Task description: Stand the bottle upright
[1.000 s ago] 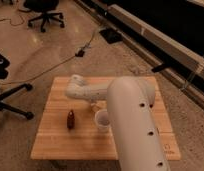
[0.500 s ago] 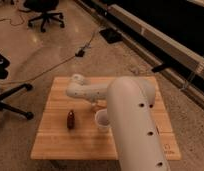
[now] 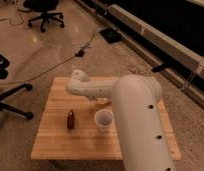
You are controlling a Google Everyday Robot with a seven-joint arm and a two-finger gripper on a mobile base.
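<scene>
Arm: white, rises from lower right, folds back at elbow. Gripper: tucked under forearm, largely hidden, fingers closed.

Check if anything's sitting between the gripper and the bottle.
Nothing visible. The gripper is hidden under the arm, shut, right where a pale bit of the bottle shows. The cup and brown bottle stand nearer the camera, not between them.

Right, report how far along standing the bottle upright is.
Done: the arm stretches over the table, and the gripper, hidden behind it just beyond the cup, is shut. In hand: a pale shape there may be the bottle; a grip on it cannot be seen. Left: no cream bottle shows upright, so righting and releasing it remain. Only the dark bottle stands.
</scene>
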